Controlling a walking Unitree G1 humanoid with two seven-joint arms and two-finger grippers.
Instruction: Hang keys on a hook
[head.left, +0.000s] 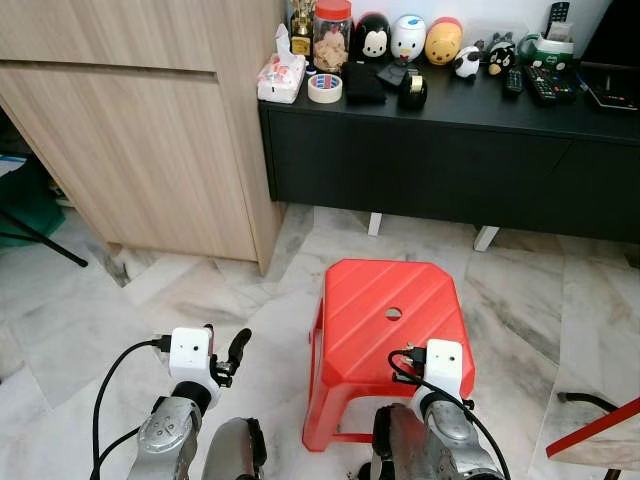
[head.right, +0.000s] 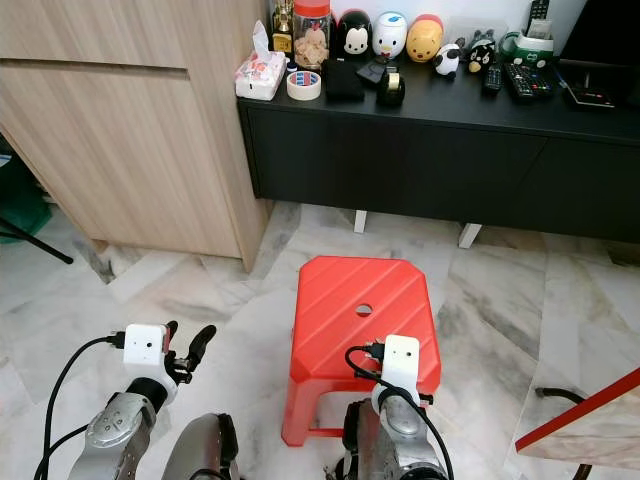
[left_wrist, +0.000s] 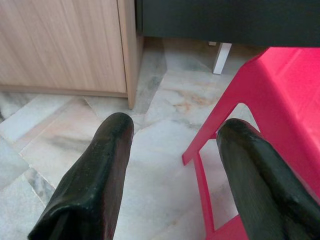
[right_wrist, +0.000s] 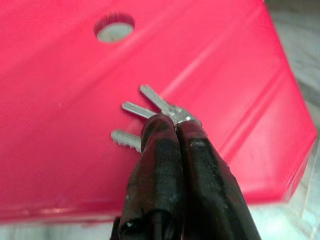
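Observation:
In the right wrist view my right gripper (right_wrist: 172, 125) is shut on a bunch of silver keys (right_wrist: 145, 107), whose blades fan out over the top of a red plastic stool (right_wrist: 200, 60). The right wrist (head.left: 443, 370) hovers over the near edge of that stool (head.left: 380, 300). My left gripper (left_wrist: 172, 130) stands open with nothing between its black fingers (left_wrist: 100, 165), high over the marble floor beside the stool. The left wrist (head.left: 192, 355) sits to the left of the stool. I cannot make out a hook.
A wooden cabinet (head.left: 150, 130) stands to the left. Behind the stool runs a black sideboard (head.left: 450, 150) bearing a tape roll (head.left: 324, 88), a jar, figurines and remotes. A red-edged thing (head.left: 590, 430) juts in at the lower right.

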